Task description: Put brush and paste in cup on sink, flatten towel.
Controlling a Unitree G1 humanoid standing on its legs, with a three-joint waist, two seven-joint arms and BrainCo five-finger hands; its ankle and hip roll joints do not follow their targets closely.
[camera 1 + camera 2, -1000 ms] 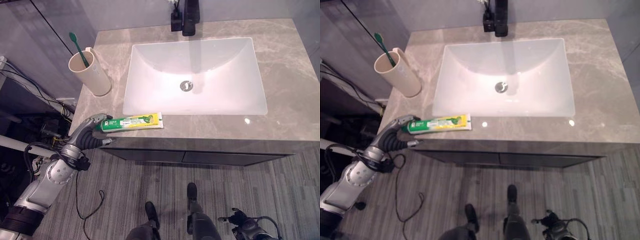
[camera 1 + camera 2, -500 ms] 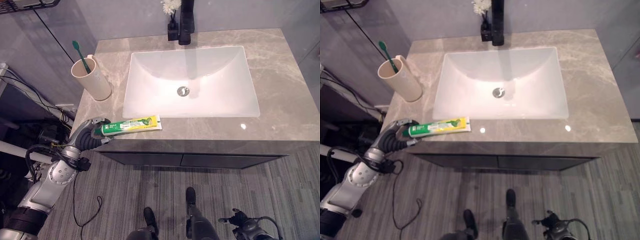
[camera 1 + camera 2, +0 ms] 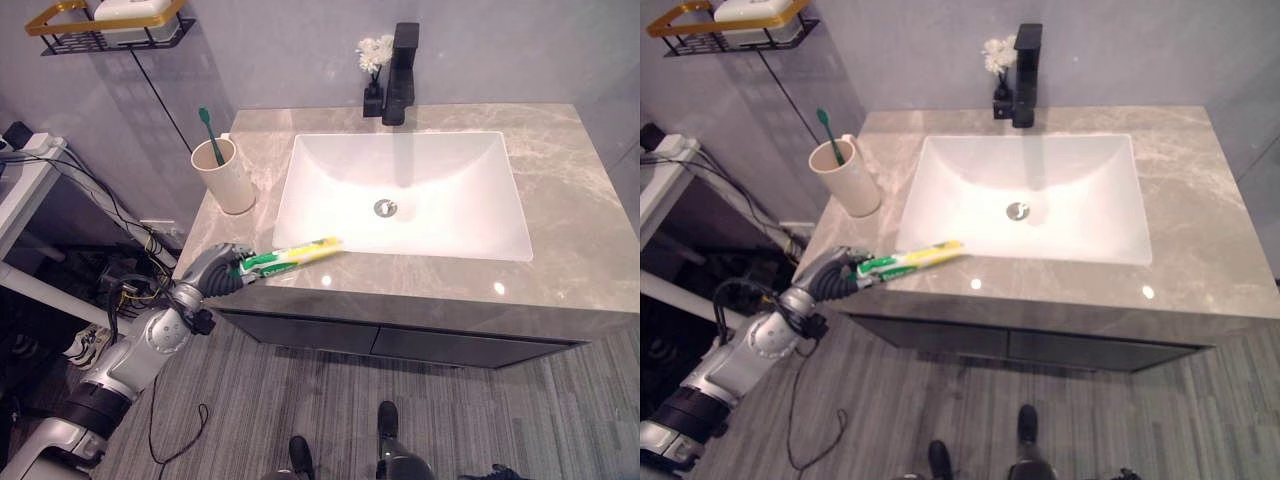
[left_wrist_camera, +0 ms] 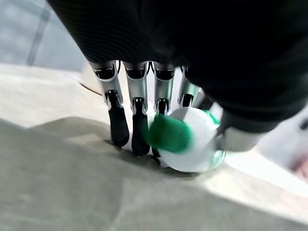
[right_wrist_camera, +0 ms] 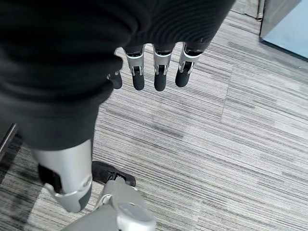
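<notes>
Left hand [image 3: 214, 270] grips paste [image 3: 290, 255] by cap end, front-left bench [image 3: 560, 270] corner; lift level toward cup [image 3: 226, 178], avoiding brush [image 3: 209, 123].

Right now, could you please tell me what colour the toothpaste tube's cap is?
Green: the toothpaste tube's cap shows best in the left wrist view, held by the left hand.

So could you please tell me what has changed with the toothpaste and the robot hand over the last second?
The left robot hand has closed round the cap end of the toothpaste tube and tilted it, so its far end now points up toward the basin; earlier it lay flat along the counter edge. The view has shifted too. The toothbrush stays in the cup; the right robot hand hangs idle.
</notes>
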